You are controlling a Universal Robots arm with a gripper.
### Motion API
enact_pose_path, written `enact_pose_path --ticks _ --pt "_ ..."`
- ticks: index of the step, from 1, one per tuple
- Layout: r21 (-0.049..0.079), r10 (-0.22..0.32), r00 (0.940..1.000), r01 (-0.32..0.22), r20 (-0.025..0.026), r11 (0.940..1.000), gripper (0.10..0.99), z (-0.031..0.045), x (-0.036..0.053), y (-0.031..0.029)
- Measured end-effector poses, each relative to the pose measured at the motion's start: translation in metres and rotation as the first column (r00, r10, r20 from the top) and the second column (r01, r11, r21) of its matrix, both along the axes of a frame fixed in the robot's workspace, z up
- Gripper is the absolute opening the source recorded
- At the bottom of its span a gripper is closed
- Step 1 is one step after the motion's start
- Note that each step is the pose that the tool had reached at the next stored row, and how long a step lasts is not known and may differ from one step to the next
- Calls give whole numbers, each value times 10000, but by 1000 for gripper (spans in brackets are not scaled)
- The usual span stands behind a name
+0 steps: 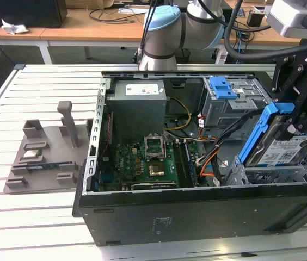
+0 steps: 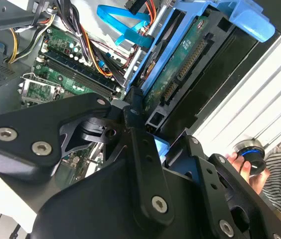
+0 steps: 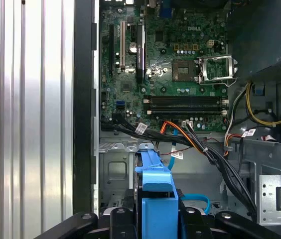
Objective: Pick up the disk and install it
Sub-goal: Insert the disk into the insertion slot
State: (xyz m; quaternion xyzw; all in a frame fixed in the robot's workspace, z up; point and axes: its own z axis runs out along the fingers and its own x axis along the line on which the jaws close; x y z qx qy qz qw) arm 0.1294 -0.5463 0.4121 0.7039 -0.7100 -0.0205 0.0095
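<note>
The disk (image 1: 285,150), a silver drive with a white-and-blue label in a blue carrier bracket (image 1: 258,135), hangs tilted on edge over the grey drive bay (image 1: 251,175) at the exterior view's right end of the open computer case. My black gripper (image 1: 299,118) is shut on it from above. In the second wrist view the disk's green underside (image 2: 180,64) runs away from my gripper (image 2: 163,144), with a finger (image 2: 135,127) on either side of the carrier. In the first wrist view the blue carrier (image 3: 155,194) stands between the fingers of my gripper (image 3: 158,221), above the bay floor.
The case holds a motherboard (image 1: 153,157), a power supply (image 1: 140,100), cable bundles (image 1: 208,147) and a grey cage with a blue latch (image 1: 222,87). A grey fixture (image 1: 44,157) lies on the slatted table at the exterior view's left. A person's hand (image 2: 240,162) holds a round device beside the case.
</note>
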Motion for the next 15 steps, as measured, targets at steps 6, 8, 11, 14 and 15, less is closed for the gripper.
enact_pose_path --ticks 6,8,11,14,15 --pt "0 0 10000 0 0 10000 369 -29 0 0" --pt "0 0 10000 0 0 10000 369 -42 0 0" --pt "0 0 10000 0 0 10000 447 -189 0 0" --pt "0 -1 10000 1 0 10000 447 -205 0 0" --pt "0 0 10000 0 0 10000 447 -208 0 0"
